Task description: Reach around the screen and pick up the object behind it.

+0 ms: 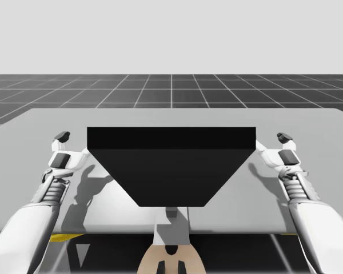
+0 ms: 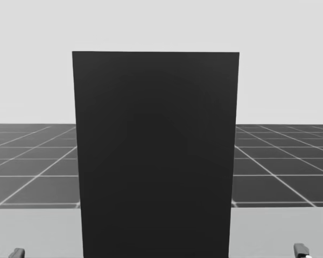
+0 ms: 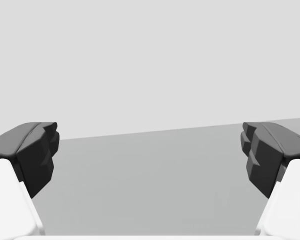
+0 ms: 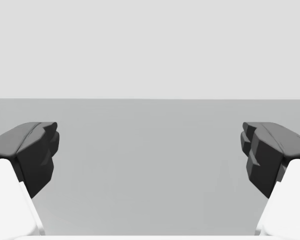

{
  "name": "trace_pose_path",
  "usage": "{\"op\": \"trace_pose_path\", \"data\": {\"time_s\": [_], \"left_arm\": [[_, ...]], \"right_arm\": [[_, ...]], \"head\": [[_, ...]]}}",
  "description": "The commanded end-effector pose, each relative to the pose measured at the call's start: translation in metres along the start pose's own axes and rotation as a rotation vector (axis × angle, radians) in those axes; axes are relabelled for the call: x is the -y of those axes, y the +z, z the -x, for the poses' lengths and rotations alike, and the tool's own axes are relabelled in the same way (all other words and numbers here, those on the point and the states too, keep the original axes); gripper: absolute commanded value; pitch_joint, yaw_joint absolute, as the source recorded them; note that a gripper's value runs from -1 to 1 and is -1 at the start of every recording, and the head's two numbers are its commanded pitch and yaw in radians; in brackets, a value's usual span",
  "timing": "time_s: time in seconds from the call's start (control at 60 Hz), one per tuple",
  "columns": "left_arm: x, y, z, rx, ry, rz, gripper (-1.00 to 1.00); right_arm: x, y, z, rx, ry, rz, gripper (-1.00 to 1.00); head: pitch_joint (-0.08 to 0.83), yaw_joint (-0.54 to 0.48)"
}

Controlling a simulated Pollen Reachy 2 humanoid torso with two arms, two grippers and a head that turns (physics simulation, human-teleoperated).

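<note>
A tall black screen [image 1: 170,162] stands upright in the middle of the grey table [image 1: 308,123] and blocks the head view as a dark panel [image 2: 156,156]. Whatever lies behind it is hidden. My left gripper [image 1: 62,148] hovers just left of the screen, and its fingers [image 3: 37,152] stand wide apart over bare table, open. My right gripper [image 1: 284,146] hovers just right of the screen, and its fingers [image 4: 262,152] are open too, with nothing between them. Both gripper tips peek in beside the panel's base in the head view: left [image 2: 16,252], right [image 2: 300,249].
The grey tabletop [image 3: 150,180] stretches ahead of both grippers, with its far edge [image 4: 150,99] in sight. A dark gridded floor [image 1: 171,88] lies beyond the table. A yellow strip [image 1: 66,237] shows at the table's near left edge.
</note>
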Motion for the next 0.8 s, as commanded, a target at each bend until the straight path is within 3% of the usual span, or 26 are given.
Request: {"op": "trace_pose_path", "data": {"time_s": [0.017, 0.15, 0.217, 0.267, 0.35, 0.417, 0.433, 0.467, 0.483, 0.5, 0.55, 0.717, 0.8], "left_arm": [[0.000, 0.000, 0.000, -0.004, -0.002, 0.000, -1.00], [-0.001, 0.000, -0.002, -0.029, 0.013, 0.013, -1.00], [-0.001, 0.001, -0.004, -0.078, 0.032, 0.051, -1.00], [0.000, 0.002, -0.005, -0.117, 0.045, 0.091, -1.00], [0.009, 0.005, -0.003, -0.182, 0.015, 0.200, -1.00], [0.014, 0.006, -0.004, -0.179, 0.000, 0.226, -1.00], [0.017, 0.007, -0.004, -0.181, 0.012, 0.259, -1.00], [0.019, 0.008, -0.005, -0.181, 0.018, 0.285, -1.00], [0.021, 0.009, -0.006, -0.173, 0.005, 0.305, -1.00], [0.022, 0.010, -0.007, -0.171, 0.005, 0.315, -1.00], [0.026, 0.014, -0.012, -0.168, 0.021, 0.384, -1.00], [0.035, 0.026, -0.029, -0.164, 0.063, 0.577, -1.00], [0.040, 0.032, -0.034, -0.170, 0.073, 0.666, -1.00]], "right_arm": [[-0.004, 0.003, 0.000, 0.006, -0.003, 0.000, -1.00], [-0.006, 0.006, -0.003, -0.041, -0.042, -0.143, -1.00], [-0.016, 0.014, -0.005, -0.041, -0.106, -0.304, -1.00], [-0.024, 0.018, -0.005, -0.023, -0.116, -0.400, -1.00], [-0.047, 0.026, -0.001, -0.028, -0.114, -0.535, -1.00], [-0.057, 0.028, 0.000, -0.004, -0.122, -0.626, -1.00], [-0.064, 0.029, 0.001, 0.006, -0.173, -0.689, -1.00], [-0.070, 0.030, 0.002, 0.038, -0.201, -0.707, -1.00], [-0.076, 0.033, 0.002, 0.022, -0.154, -0.780, -1.00], [-0.078, 0.033, 0.003, 0.026, -0.148, -0.800, -1.00], [-0.086, 0.037, 0.004, -0.001, -0.179, -0.884, -1.00], [-0.102, 0.043, 0.012, -0.007, -0.128, -1.047, -1.00], [-0.107, 0.044, 0.014, -0.001, -0.137, -1.090, -1.00]], "head": [[-0.003, -0.02], [0.003, -0.02], [0.011, -0.02], [0.017, -0.02], [0.035, -0.02], [0.042, -0.01], [0.046, -0.01], [0.048, -0.01], [0.049, -0.01], [0.050, -0.01], [0.054, -0.01], [0.067, 0.00], [0.071, 0.00]]}}
